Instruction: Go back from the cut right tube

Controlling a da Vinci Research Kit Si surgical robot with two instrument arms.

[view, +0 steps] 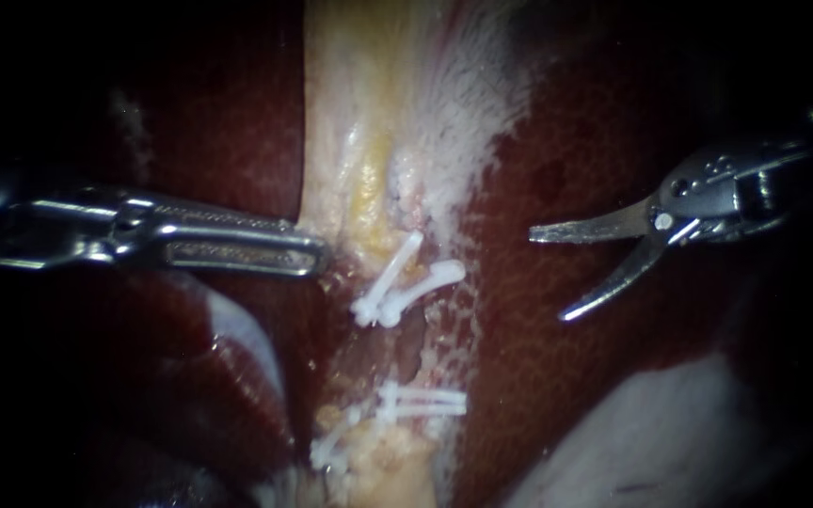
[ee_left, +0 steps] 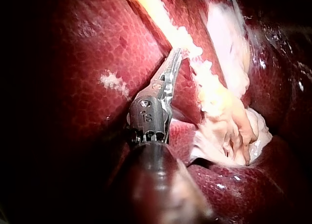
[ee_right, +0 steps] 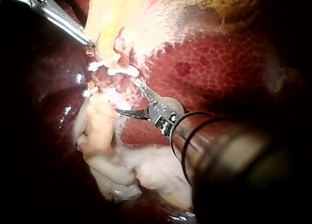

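Note:
In the endoscope view a pale yellow gallbladder (view: 369,122) runs down between dark red liver lobes (view: 557,376). Two white clips (view: 397,287) cross a tube just below it, and more white clips (view: 421,400) lie lower down. Raw reddish tissue (view: 383,353) shows in the gap between the two clip groups. My right instrument (view: 546,276) has curved blades; they stand open over the liver, well to the right of the clips and touching nothing. My left instrument (view: 317,254) is shut on the gallbladder's left edge, which the left wrist view (ee_left: 174,63) also shows.
A pale fatty flap (view: 651,433) lies at the lower right, and lumpy pale tissue (ee_right: 126,170) lies under the lower clips. In the right wrist view the open blades (ee_right: 126,95) sit just short of the clips (ee_right: 122,70). Liver surrounds everything.

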